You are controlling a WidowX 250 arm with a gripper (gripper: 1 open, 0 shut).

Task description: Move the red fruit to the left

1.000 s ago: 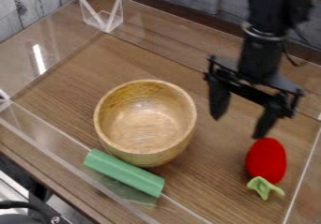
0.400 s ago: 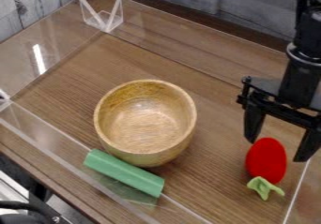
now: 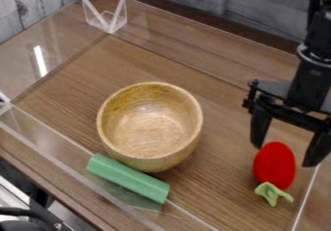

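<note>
We see the black robot gripper (image 3: 285, 143) has slid right across the wooden table (image 3: 155, 61) since a second ago, from a spot between bowl and fruit to directly over the small matte red oval toy fruit (image 3: 273, 163); in the last fraction it has barely moved. Fingers (image 3: 258, 138) are spread wide, released, holding nothing, one tip on each side of the fruit's upper end, pointing down. Fruit sits just below and between the fingers, its light green leafy stem (image 3: 273, 192) beyond the tips toward the near edge; we can't tell if the tips touch it. We judge the approach is done, descent and clench come next, fruit not yet moved left. Round wooden bowl (image 3: 151, 125), well left of the fingers, is empty. Long green rectangular block (image 3: 128, 179) lies outside it, against its near side
</note>
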